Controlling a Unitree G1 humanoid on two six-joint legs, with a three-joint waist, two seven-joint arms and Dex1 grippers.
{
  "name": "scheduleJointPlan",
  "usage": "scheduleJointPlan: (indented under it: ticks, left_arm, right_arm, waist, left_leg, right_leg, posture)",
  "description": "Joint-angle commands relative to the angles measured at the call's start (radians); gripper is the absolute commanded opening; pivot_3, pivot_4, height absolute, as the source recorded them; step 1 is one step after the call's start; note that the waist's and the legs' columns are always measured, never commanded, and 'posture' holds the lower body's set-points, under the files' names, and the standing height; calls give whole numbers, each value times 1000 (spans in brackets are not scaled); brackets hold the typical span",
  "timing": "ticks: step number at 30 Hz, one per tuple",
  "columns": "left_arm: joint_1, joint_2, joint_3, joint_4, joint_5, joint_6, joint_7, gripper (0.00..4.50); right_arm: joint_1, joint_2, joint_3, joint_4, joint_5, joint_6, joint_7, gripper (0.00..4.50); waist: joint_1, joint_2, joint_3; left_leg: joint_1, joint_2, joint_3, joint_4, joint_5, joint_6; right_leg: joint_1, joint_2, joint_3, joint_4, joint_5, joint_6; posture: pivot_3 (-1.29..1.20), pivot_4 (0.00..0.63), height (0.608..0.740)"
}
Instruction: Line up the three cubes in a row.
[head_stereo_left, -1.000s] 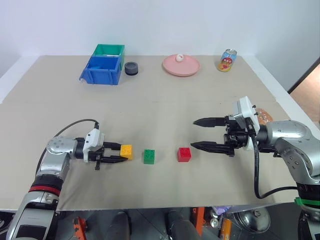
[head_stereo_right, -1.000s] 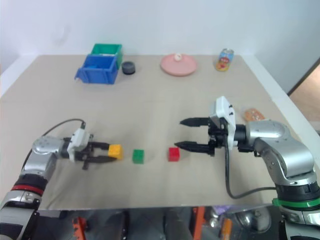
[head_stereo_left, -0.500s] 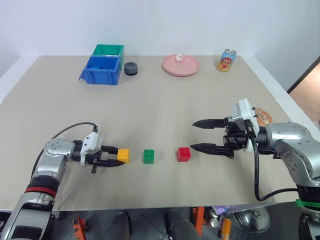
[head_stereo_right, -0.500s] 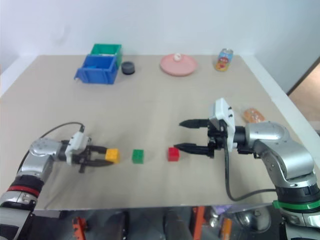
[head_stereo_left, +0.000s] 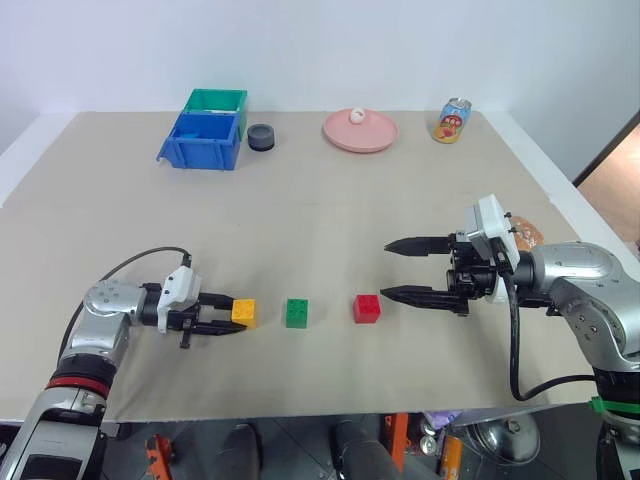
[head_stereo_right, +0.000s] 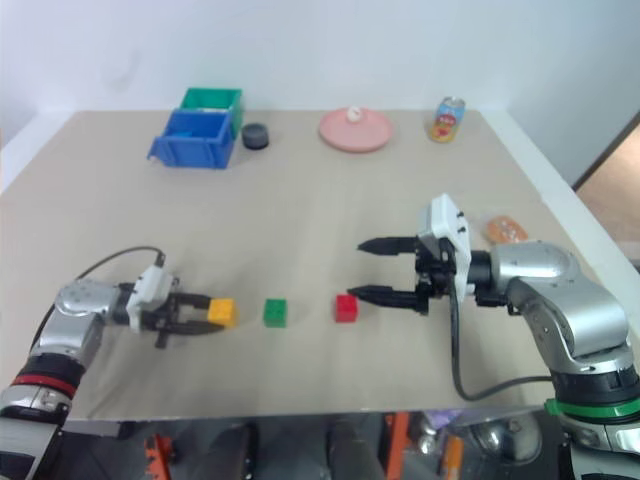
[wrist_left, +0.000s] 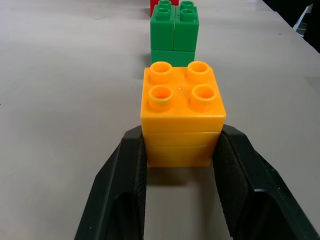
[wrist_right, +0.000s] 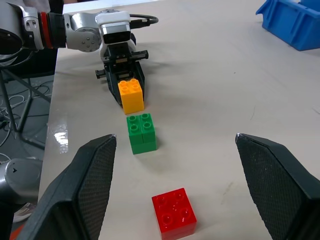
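Left wrist view: left gripper clamping yellow cube low on desk, sitting in line with green cube and red cube; right gripper hovering beside red, jaws apart; risking dragging yellow askew on release, spoiling row.

The yellow cube, green cube and red cube all look like smooth, slightly glossy plastic with studs on top. The table is a matt beige sheet. The blue bin looks like hard plastic, and the can is shiny printed metal.
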Motion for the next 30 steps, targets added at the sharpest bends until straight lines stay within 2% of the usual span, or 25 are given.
scheduleJointPlan:
  ticks: [1,3,5,7,10,12,17,25,30]
  left_arm:
    - [9,22,17,9,6,-21,-14,1294]
    - [9,13,24,13,9,-29,-8,1294]
    - [8,8,24,15,12,-25,-6,2354]
    - [3,1,24,23,18,-32,2,2953]
    - [-3,-8,29,28,22,-42,11,4078]
    - [0,-10,29,19,20,-48,2,4471]
    - [20,-9,47,-65,-34,55,-1,4471]
    - [92,34,82,-307,-127,252,8,4471]
    - [128,67,144,-412,-146,258,54,4471]
  right_arm:
    - [-19,-6,-15,-7,11,-5,6,3935]
    - [-20,-4,-15,-7,12,-4,4,3935]
    - [-22,-2,-13,-5,11,-5,4,3935]
    - [-24,-2,-12,-4,11,-5,5,3935]
    - [-25,-1,-11,-3,10,-6,5,3935]
    - [-26,-2,-12,-2,11,-5,6,3935]
    - [-28,-4,-13,2,11,-5,9,3935]
    - [-49,-9,-10,33,4,-13,29,3935]
    - [-60,-9,-6,51,-4,-20,45,3935]
  waist:
    - [0,0,0]
    - [0,0,0]
    - [0,0,0]
    - [0,0,0]
    - [1,0,0]
    - [1,0,0]
    - [1,0,0]
    - [-1,0,0]
    - [0,0,0]
  left_leg:
    - [0,0,0,0,0,0]
    - [0,0,0,0,0,0]
    - [0,0,0,0,0,0]
    - [0,0,0,0,0,0]
    - [0,0,0,0,0,0]
    - [0,0,0,0,0,0]
    - [0,0,0,1,0,0]
    - [0,0,0,1,0,0]
    - [0,0,0,1,0,0]
  right_leg:
    - [0,0,0,0,0,0]
    - [0,0,0,0,0,0]
    - [0,0,0,0,0,0]
    - [0,0,0,0,0,0]
    - [0,0,0,0,0,0]
    - [0,0,0,1,0,0]
    - [0,0,0,1,0,0]
    - [-1,0,0,2,0,0]
    - [-1,0,0,2,0,-1]
  posture:
    - [0,150,736]
    - [0,150,736]
    - [0,150,736]
    - [0,150,736]
    - [0,150,736]
    - [0,150,736]
    - [0,150,736]
    - [0,150,736]
    - [0,150,736]
